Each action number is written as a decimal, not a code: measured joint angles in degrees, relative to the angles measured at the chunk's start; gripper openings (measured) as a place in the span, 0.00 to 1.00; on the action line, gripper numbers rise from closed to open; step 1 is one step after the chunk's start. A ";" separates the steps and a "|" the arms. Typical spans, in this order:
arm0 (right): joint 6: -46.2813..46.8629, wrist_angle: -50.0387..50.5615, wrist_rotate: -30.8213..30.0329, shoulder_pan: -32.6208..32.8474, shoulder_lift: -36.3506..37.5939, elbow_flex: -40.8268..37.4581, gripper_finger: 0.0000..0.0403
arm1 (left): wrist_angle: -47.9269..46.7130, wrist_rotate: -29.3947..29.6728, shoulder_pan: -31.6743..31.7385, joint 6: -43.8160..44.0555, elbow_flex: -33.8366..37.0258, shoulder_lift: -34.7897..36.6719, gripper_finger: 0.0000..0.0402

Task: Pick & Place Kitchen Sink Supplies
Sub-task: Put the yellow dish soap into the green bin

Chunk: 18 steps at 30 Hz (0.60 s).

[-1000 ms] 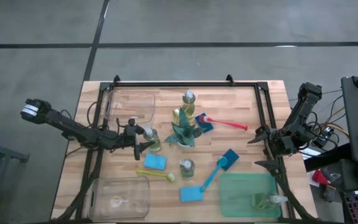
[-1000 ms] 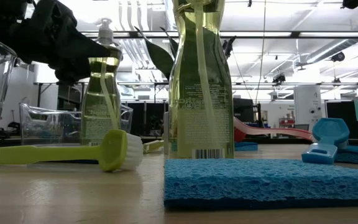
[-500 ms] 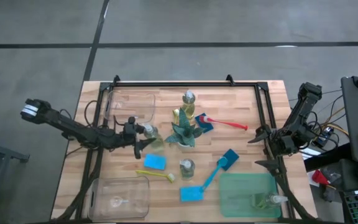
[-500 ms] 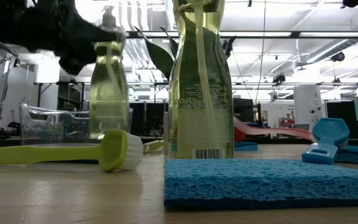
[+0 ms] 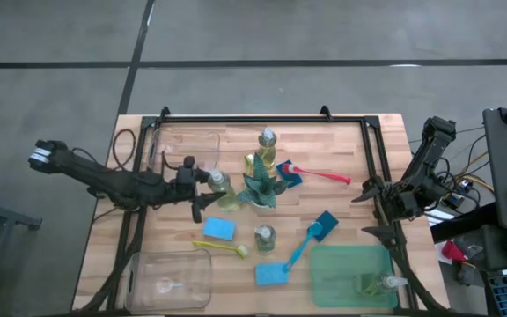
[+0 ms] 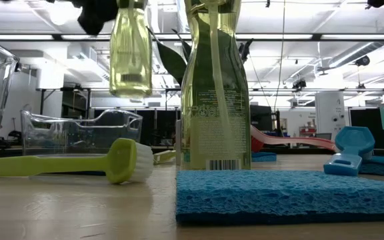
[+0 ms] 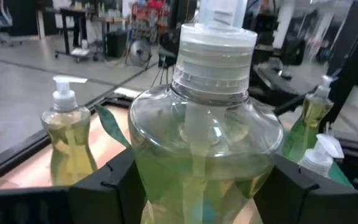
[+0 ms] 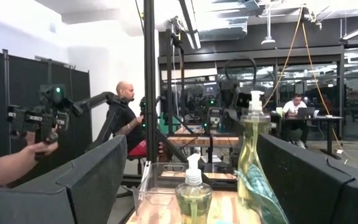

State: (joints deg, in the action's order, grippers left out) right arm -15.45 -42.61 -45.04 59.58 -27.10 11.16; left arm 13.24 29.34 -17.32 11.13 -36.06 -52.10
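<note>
Five pump bottles by my count: one (image 5: pixel 216 182) clamped in the left hand (image 5: pixel 202 187) and lifted clear of the worktop (image 5: pixel 341 150), beside the spiky plant (image 5: pixel 260 188); one (image 5: pixel 268 146) at the back behind that plant; one (image 5: pixel 264 236) standing in front; one (image 5: pixel 378 283) lying in the green tray (image 5: pixel 328 280); and what looks like one more (image 5: pixel 165 284) in the near clear bin (image 5: pixel 148 264).

From the left wrist view the fingers (image 7: pixel 98 193) sit either side of the fat shoulder just under the cap. I'd judge that sensible: the plastic is smooth and probably slippery, the liquid gives it some weight, and the thin walls would give if squeezed hard lower down.

Four blue sponges (image 5: pixel 220 229) (image 5: pixel 272 274) (image 5: pixel 290 173), soft and light, best pinched across the short edges. Four brushes, two yellow-green (image 5: pixel 223 247), one blue (image 5: pixel 311 237), one red-pink (image 5: pixel 318 173): stiff, slim, easiest taken mid-handle.

Waiting at the worktop's right edge, the right hand (image 5: pixel 370 210) has its fingers spread wide and empty.
</note>
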 joint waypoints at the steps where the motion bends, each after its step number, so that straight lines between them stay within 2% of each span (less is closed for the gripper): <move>1: -0.04 0.01 0.00 -0.01 0.01 0.13 0.87 | -2.96 0.02 0.00 0.49 -1.94 -0.04 0.57; 6: -0.31 0.30 0.00 0.01 -0.01 1.14 0.87 | -10.46 -0.01 -0.02 1.05 -10.35 -0.15 0.57; 12: -1.93 0.44 -0.02 0.01 -0.12 2.61 0.87 | -11.73 -2.44 -0.02 -2.37 -16.44 -0.68 0.57; 18: -2.54 0.44 -0.17 -0.67 -0.10 4.23 0.87 | -11.23 -4.99 -0.02 -3.78 -19.64 -3.88 0.57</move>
State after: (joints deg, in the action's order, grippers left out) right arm -17.99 -42.17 -45.21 58.91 -27.20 15.39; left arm 2.01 24.35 -17.34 7.36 -55.69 -55.98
